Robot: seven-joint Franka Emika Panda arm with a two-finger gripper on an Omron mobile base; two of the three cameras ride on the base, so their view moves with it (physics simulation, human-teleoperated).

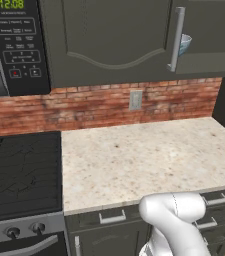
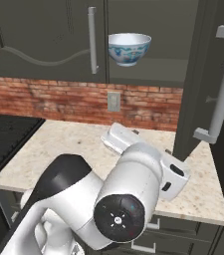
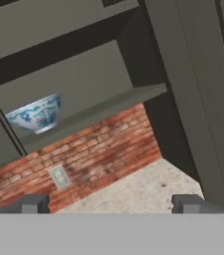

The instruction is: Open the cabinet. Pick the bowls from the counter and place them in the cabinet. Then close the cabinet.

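Observation:
The cabinet (image 2: 44,35) has its left door shut and its right door (image 2: 203,74) swung open toward me, with the long grey handle (image 2: 223,84) on it. A white bowl (image 2: 129,48) with a blue pattern stands upright on the cabinet's lower shelf, near its left side. It also shows as the bowl (image 3: 35,114) in the hand view and, half hidden behind the shut door's edge, as the bowl (image 1: 185,44). My gripper (image 3: 111,204) is open and holds nothing. It looks up at the shelf from below, over the counter (image 1: 144,160).
A black microwave (image 1: 14,45) hangs left of the cabinet, above the black stovetop (image 1: 19,170). A brick backsplash with a wall outlet (image 1: 135,99) runs behind the counter. Drawers with short handles (image 1: 112,217) sit under the counter's front edge. My arm (image 2: 128,184) takes up the foreground.

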